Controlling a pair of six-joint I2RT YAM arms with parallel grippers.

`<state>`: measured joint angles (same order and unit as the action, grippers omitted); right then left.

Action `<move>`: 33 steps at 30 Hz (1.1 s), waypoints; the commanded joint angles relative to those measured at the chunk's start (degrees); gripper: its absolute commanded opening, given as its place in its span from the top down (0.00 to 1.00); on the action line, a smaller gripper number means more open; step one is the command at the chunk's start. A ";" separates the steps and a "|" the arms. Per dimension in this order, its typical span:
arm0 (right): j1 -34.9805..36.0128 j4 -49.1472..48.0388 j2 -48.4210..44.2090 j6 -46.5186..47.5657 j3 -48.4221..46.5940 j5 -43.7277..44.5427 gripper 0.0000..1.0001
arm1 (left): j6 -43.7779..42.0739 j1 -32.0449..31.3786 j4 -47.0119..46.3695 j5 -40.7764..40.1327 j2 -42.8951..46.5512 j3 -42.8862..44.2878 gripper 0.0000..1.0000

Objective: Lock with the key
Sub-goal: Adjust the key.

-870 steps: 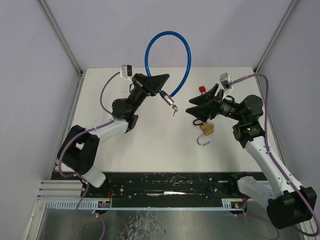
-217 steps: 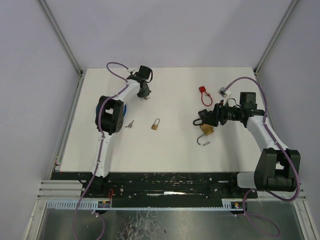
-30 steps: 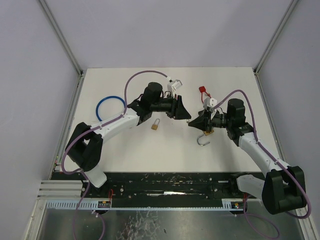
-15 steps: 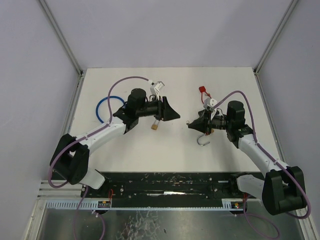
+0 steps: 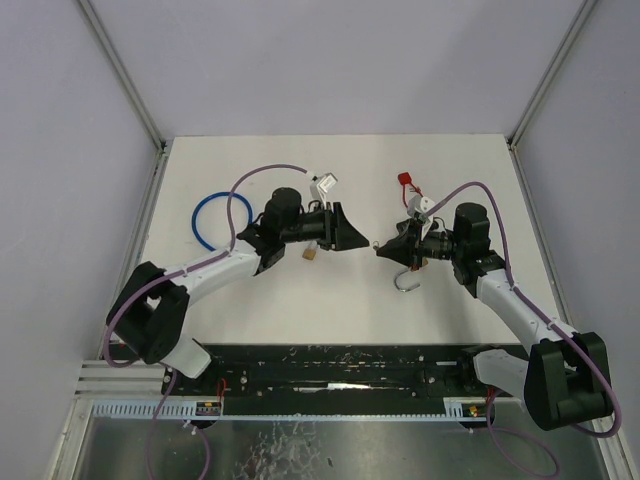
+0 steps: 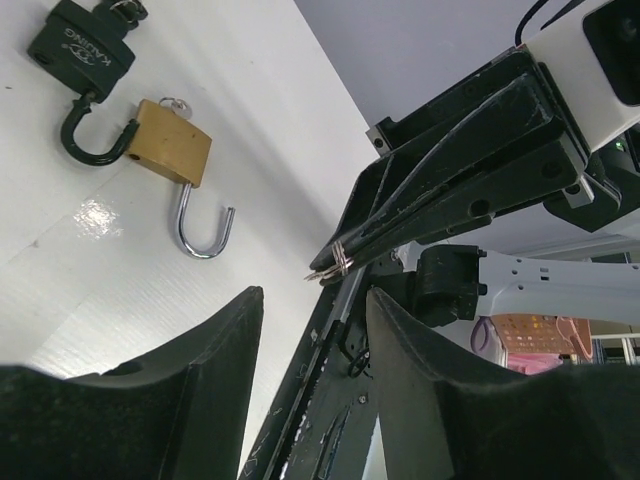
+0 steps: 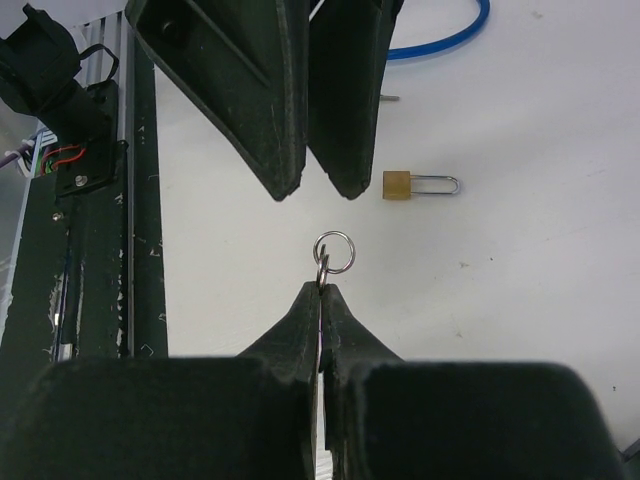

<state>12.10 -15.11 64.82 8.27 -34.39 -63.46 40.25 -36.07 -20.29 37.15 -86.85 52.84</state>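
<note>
My right gripper [image 5: 378,248] is shut on the key [image 7: 322,275], whose steel ring [image 7: 333,252] sticks out past the fingertips [image 7: 310,300]. My left gripper [image 5: 360,242] points at it from the left, open and holding nothing, its tips a short gap from the ring. In the left wrist view the right gripper [image 6: 340,262] holds the key [image 6: 320,271] just above my left gripper [image 6: 313,295]. A brass padlock [image 6: 170,152] with its shackle open lies on the table by a black padlock [image 6: 82,55]. A small brass padlock [image 5: 311,254] lies below the left gripper.
A blue cable loop [image 5: 213,215] lies at the left of the white table [image 5: 330,300]. A red tag [image 5: 405,181] sits at the back right. The black rail [image 5: 330,365] runs along the near edge. The right arm hides most of the open padlock [image 5: 405,283].
The left gripper pulled back to the left, then came right again toward the right gripper's tips. The right gripper had come down and taken the key from the left gripper.
</note>
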 commanded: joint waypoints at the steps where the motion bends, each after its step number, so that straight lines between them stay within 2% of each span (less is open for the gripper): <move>1: 0.20 -2.80 -0.74 -0.82 0.14 0.36 1.00 | 1.55 -1.44 -5.39 0.87 -2.07 2.95 0.56; 5: 0.19 -2.67 -0.83 -0.68 0.18 0.28 1.00 | 2.05 -2.27 -5.45 1.16 -3.83 4.37 0.63; 12: 0.20 -2.64 -0.75 -0.54 0.29 0.01 1.00 | 2.11 -2.94 -4.81 1.53 -5.31 6.03 0.69; 17: 0.12 -2.55 -0.66 -0.53 0.29 -0.03 1.00 | 2.19 -3.17 -5.07 2.57 -5.87 6.44 0.79; 25: 0.12 -2.64 -0.57 -0.39 0.20 0.00 1.00 | 2.38 -3.29 -5.54 3.41 -6.55 6.36 0.82; 27: 0.15 -2.52 -0.57 -0.35 0.16 -0.05 1.00 | 2.40 -3.29 -5.59 3.54 -6.58 6.48 0.88; 29: 0.17 -2.41 -0.55 -0.11 0.20 -0.09 1.00 | 2.46 -3.34 -5.47 3.63 -6.68 6.65 0.98; 33: 0.13 -1.51 -0.61 0.84 0.04 -0.48 1.00 | 2.55 -3.30 -5.05 3.28 -6.61 6.82 1.00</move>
<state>12.10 -15.38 64.82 8.34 -33.82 -63.55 42.70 -38.96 -21.91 39.42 -92.99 57.84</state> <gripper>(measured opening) 0.017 0.010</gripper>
